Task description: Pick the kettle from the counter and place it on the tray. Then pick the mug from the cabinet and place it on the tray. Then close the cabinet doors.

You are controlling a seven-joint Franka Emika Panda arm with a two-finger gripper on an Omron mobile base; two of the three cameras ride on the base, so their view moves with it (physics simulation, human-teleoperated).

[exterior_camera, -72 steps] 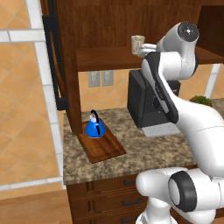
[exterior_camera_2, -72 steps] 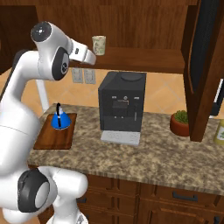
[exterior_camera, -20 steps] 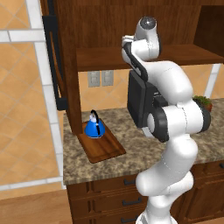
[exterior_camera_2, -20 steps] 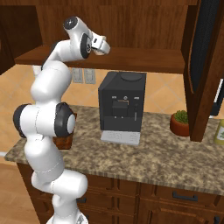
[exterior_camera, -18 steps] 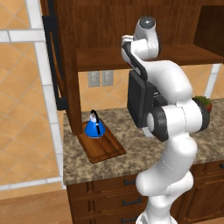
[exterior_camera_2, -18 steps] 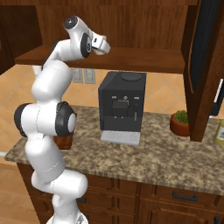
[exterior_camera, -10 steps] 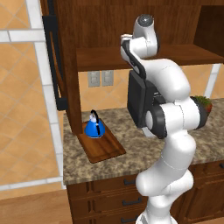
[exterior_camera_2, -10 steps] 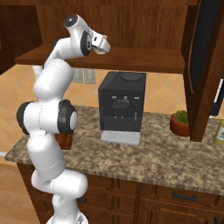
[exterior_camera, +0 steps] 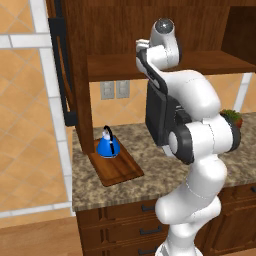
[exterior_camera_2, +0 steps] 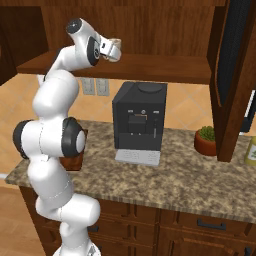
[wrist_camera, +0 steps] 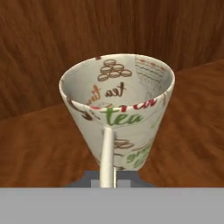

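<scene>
On the cabinet's inner shelf (exterior_camera_2: pixel 165 67) stands the cream mug (wrist_camera: pixel 118 100), printed with "tea" lettering, its handle pointing straight at my hand. My gripper (wrist_camera: pixel 109 179) is shut on that handle, whose strip runs down between the fingertips. From the right base view the gripper (exterior_camera_2: pixel 113 50) is up at shelf height with the mug (exterior_camera_2: pixel 117 48) at its tip. The blue kettle (exterior_camera: pixel 107 145) sits on the reddish wooden tray (exterior_camera: pixel 122 170) at the left end of the granite counter (exterior_camera: pixel 150 175). Both cabinet doors stand open: the left door (exterior_camera: pixel 62 65) and the right door (exterior_camera_2: pixel 235 75).
A big black coffee machine (exterior_camera_2: pixel 139 120) stands on the counter under the shelf, right of my arm. A small potted plant (exterior_camera_2: pixel 205 139) sits further right, by the open right door. Wall sockets (exterior_camera: pixel 115 90) are behind the kettle.
Since the oldest frames the arm has straightened up and brought the hand to the mug on the shelf. Over the last second it has barely moved.
</scene>
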